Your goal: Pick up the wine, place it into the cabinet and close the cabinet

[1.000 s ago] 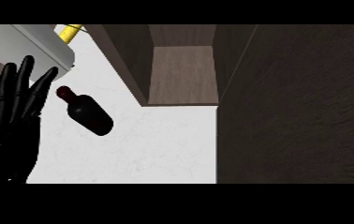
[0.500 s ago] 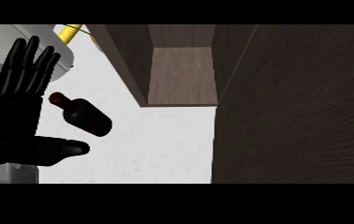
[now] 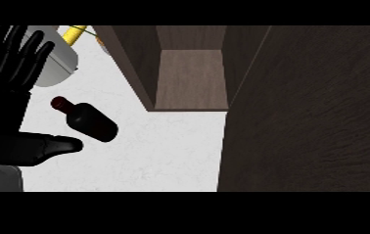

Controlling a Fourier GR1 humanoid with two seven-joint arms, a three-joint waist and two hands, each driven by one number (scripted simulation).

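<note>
The left hand [image 3: 22, 105] is spread open, fingers straight and thumb out beneath the wine [image 3: 86, 119], apparently framing the bottle for a grasp; it holds nothing. The wine lies on the white counter [image 3: 166, 150], near the open cabinet [image 3: 189, 79] with its door [image 3: 296, 120] swung wide to receive it.

Bottle: dark glass wine bottle [image 3: 88, 119] with red cap, lying on white counter [image 3: 166, 145], neck pointing far-left.
Left hand: black hand [image 3: 22, 105] at left edge, fingers straight, thumb stretched out just near of bottle, apart from it.
Cabinet: dark wooden cabinet [image 3: 192, 76], far right, door [image 3: 303, 115] open.
Far left: grey round vessel [image 3: 54, 64], yellow object [image 3: 74, 33].
</note>
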